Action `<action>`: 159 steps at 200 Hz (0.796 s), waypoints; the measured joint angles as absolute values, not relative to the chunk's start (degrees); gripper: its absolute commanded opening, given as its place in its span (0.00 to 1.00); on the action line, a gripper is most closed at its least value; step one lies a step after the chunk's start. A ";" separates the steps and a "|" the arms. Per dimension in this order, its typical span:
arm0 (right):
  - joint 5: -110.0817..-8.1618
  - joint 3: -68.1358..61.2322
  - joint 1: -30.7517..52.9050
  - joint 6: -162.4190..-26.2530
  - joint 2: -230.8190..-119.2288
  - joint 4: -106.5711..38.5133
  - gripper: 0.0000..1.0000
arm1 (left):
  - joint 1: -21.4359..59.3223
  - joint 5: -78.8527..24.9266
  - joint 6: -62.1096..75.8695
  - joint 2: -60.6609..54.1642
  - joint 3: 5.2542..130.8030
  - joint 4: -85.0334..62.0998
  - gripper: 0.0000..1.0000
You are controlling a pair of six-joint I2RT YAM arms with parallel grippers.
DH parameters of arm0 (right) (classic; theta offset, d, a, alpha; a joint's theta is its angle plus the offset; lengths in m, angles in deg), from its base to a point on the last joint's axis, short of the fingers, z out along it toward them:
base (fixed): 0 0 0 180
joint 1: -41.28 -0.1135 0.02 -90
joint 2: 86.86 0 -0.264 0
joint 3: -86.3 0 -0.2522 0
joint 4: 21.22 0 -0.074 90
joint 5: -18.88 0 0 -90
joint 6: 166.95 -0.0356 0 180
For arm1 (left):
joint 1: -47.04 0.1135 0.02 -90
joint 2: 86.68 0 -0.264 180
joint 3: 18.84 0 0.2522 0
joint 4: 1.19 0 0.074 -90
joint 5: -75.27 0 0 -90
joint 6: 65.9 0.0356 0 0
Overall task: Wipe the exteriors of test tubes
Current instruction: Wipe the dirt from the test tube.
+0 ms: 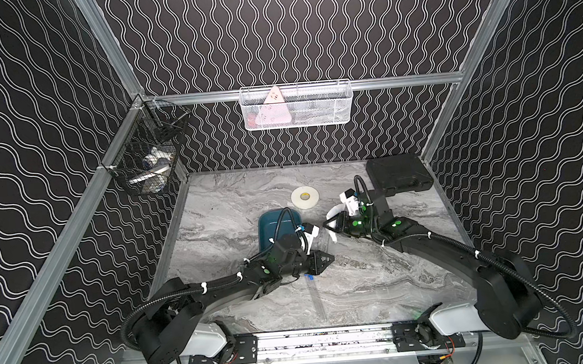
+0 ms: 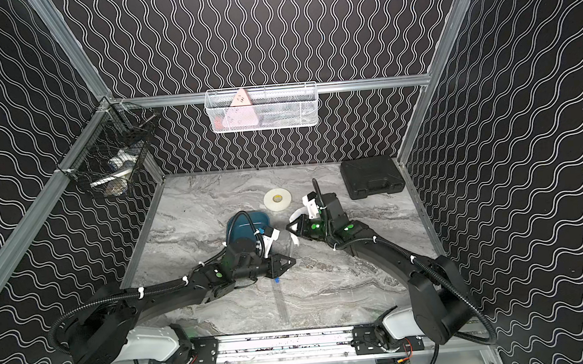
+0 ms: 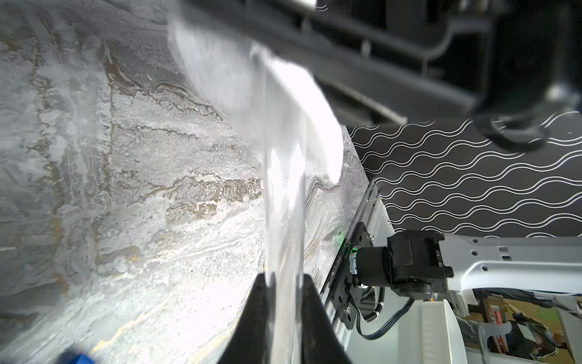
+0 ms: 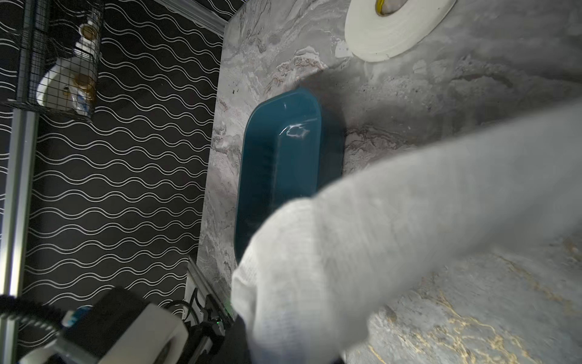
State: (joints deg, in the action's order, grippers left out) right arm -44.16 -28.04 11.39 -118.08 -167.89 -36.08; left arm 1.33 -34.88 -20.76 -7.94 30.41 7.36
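Observation:
My left gripper (image 3: 285,277) is shut on a clear test tube (image 3: 285,205), which runs from between its black fingers up into a crumpled white tissue (image 3: 283,94). The right gripper (image 1: 326,225) is shut on that tissue (image 4: 378,236), which hides its jaws in the right wrist view. In both top views the two grippers face each other just right of the teal tray (image 1: 270,227), left gripper (image 1: 330,258) nearer the front. Another test tube (image 1: 316,296) with a blue cap (image 1: 309,277) lies on the marble table toward the front.
A white tape roll (image 1: 304,197) lies behind the tray, and a black case (image 1: 398,174) sits at the back right corner. A white mesh basket (image 1: 296,106) hangs on the back wall and a black wire basket (image 1: 149,155) on the left rail.

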 measured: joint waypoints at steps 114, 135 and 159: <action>-49.25 -37.77 3.02 -122.01 -163.28 -32.15 0.19 | 1.90 -35.66 -20.83 -6.91 30.50 6.88 0.14; -46.08 -34.08 7.67 -120.63 -165.66 -32.35 0.19 | 1.98 -35.36 -20.85 -7.13 30.47 7.77 0.14; -42.24 -29.88 11.74 -119.43 -168.92 -32.15 0.19 | 1.96 -35.01 -21.02 -7.94 30.06 7.77 0.14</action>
